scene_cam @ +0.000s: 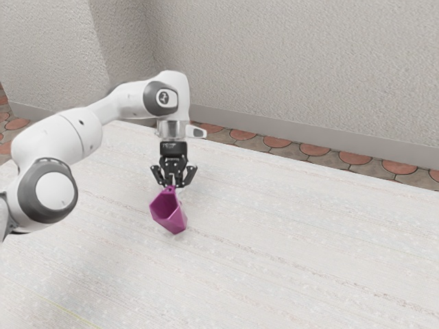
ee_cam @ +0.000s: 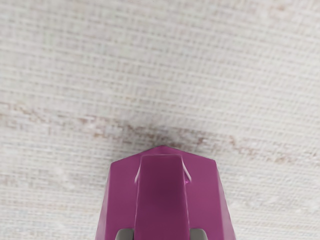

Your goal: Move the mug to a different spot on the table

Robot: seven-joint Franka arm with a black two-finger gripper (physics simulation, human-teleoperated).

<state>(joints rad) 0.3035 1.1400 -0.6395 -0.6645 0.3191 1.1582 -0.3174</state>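
**Franka arm, white shell, black gripper**

Arm: glossy white casing in rounded tubular segments, thickest at the base end and slimmer toward the hand.
Joint caps: round grey discs with darker rims, set into the segment ends. The smaller cap on the wrist segment has a pale ring mark.
Wrist flange: short light-grey collar.
Gripper: black, with a boxy body bearing a small pale marking and two slim jointed black fingers. Grey pads at the tips.
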